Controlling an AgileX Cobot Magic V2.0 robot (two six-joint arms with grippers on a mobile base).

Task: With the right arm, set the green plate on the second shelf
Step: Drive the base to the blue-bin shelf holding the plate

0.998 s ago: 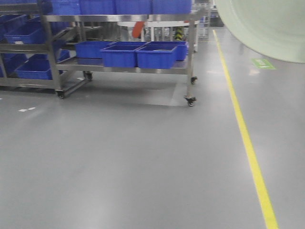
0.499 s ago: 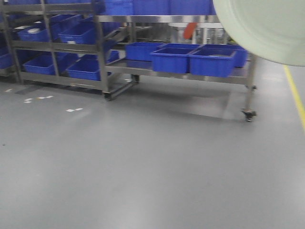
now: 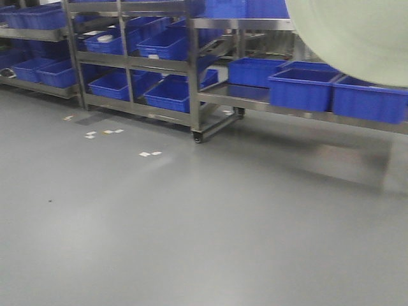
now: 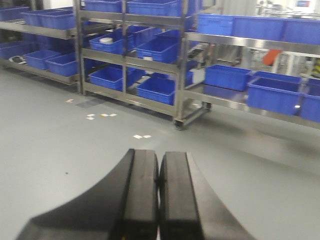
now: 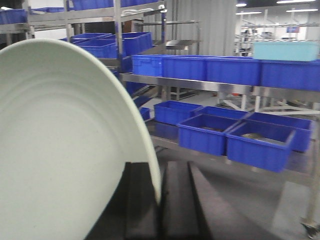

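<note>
The green plate is pale sage, round and shallow. It fills the left half of the right wrist view, standing on edge. My right gripper is shut on its rim, one black finger on each side. In the front view the plate hangs in the top right corner, in front of the shelving. My left gripper is shut and empty, its two black fingers pressed together above the grey floor. The metal racks with several shelf levels stand ahead.
Steel wheeled racks hold several blue bins on low and upper shelves, also in the left wrist view. A caster sits at a rack corner. White paper scraps lie on the grey floor. A light blue bin sits on top.
The front view has swung left: the racks and bins slid rightward, the yellow floor line left the frame, more shelving appeared at left. The plate stays in the top right corner.
</note>
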